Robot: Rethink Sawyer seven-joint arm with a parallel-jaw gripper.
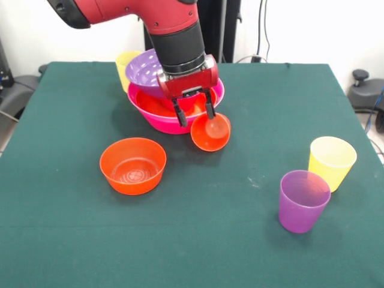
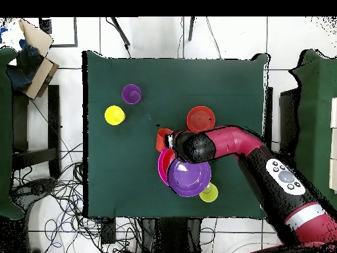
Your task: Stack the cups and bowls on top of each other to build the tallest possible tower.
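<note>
My gripper (image 1: 195, 120) hangs over the front rim of the big pink bowl (image 1: 157, 119) with its fingers apart. An orange cup lies tipped against the pink bowl, its mouth facing the camera and its top rim touching one finger (image 1: 209, 109). Something orange-red lies inside the pink bowl. The wide purple bowl (image 1: 146, 71) leans on the pink bowl's back rim. In the overhead view the gripper (image 2: 173, 140) is beside the orange cup (image 2: 163, 139), next to the pink bowl (image 2: 162, 166) and the purple bowl (image 2: 189, 176).
A wide orange bowl (image 1: 132, 165) stands upright in front of the pile, also seen from overhead (image 2: 201, 119). A yellow cup (image 1: 331, 162) and a purple cup (image 1: 303, 201) stand apart on the table. Another yellow cup (image 1: 123, 65) stands behind the pile.
</note>
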